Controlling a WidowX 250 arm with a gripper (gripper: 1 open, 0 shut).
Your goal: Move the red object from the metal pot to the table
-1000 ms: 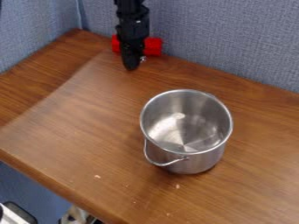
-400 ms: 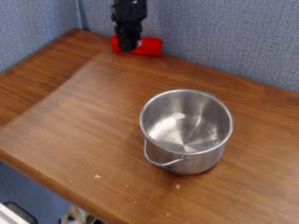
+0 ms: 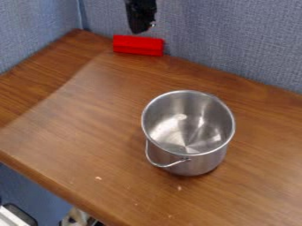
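The red object (image 3: 138, 44) lies flat on the table (image 3: 83, 106) at its far edge, next to the blue wall. The gripper (image 3: 141, 24) hangs just above it, pointing down and apart from it, with nothing in it. Its dark fingers are too small to show whether they stand open or shut. The metal pot (image 3: 189, 132) stands upright near the front right of the table. Its inside shows only bare steel, and its wire handle hangs down the near side.
A blue fabric wall (image 3: 236, 44) closes off the back and the left side. The table's rounded front-left edge (image 3: 35, 172) drops off to the floor.
The gripper has risen from table height at the red object to well above it. The red object and the pot have stayed where they were.
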